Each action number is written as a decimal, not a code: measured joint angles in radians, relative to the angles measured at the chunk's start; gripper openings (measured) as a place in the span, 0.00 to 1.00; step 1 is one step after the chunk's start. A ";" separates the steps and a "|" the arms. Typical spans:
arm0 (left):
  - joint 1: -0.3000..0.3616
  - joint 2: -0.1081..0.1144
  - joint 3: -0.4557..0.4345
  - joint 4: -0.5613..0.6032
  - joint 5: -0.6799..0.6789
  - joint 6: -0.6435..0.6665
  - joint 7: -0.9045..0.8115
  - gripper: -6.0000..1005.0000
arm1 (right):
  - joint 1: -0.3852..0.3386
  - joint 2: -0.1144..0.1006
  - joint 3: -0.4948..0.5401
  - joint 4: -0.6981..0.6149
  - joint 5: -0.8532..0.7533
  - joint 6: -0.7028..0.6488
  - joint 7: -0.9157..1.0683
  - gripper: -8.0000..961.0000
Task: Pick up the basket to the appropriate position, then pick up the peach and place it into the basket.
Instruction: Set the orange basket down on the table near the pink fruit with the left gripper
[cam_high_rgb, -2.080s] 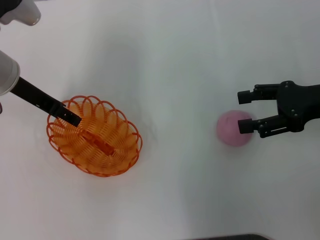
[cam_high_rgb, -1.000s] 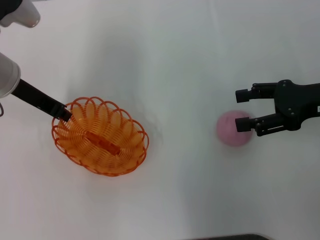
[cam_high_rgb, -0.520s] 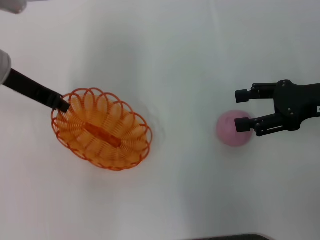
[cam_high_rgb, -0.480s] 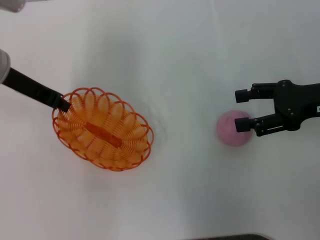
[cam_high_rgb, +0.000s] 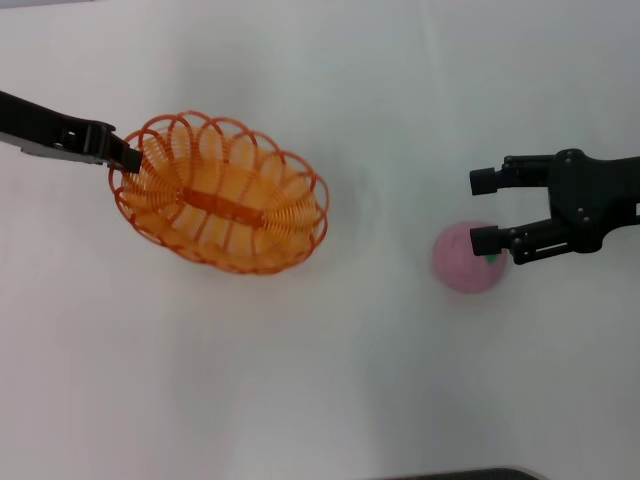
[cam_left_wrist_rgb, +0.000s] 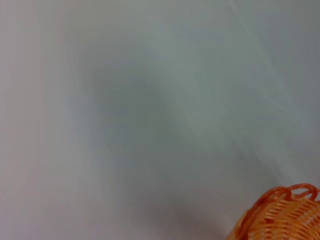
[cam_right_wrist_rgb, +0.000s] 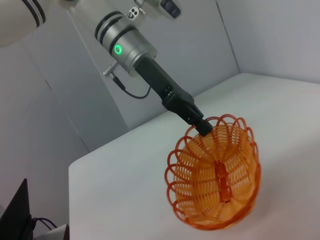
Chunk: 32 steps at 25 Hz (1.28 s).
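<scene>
So the oval orange looped-wire basket with the scalloped rim (cam_high_rgb: 222, 192) is up off the white surface (cam_high_rgb: 300, 380) right now. The right wrist view makes that obvious: it's hanging in the air, tipped so its open side faces that camera, and there's nothing in it, just the flat orange centre strip across the bottom. From the head camera its long axis runs from the robot's left toward the right, slanting slightly nearer the robot at the right end, and the strip follows the same line.

The left hand (cam_high_rgb: 118, 152) is clamped on the rim at the basket's left end, with the black arm stretching away to the left edge. The left wrist camera only catches a corner of the rim (cam_left_wrist_rgb: 280, 212) at the bottom of a blurry picture, so not much to go on there.

The round pink fuzzy peach (cam_high_rgb: 467, 257) sits on the surface well to the right of the basket, with a small green mark showing on its right side. The black right hand (cam_high_rgb: 484, 211) hovers over the peach's far side with its fingers spread apart, one fingertip overlapping the peach; whether it touches, I can't really tell.
</scene>
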 joint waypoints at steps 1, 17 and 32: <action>0.007 -0.006 -0.019 0.001 -0.004 -0.009 -0.033 0.06 | 0.000 0.000 0.000 -0.002 0.003 0.000 -0.001 0.98; 0.165 -0.036 0.054 -0.083 -0.225 -0.240 -0.238 0.06 | -0.009 0.001 0.012 0.001 0.024 -0.003 -0.037 0.96; 0.197 -0.027 0.095 -0.147 -0.227 -0.309 -0.209 0.07 | -0.003 0.004 0.015 0.000 0.024 -0.005 -0.038 0.94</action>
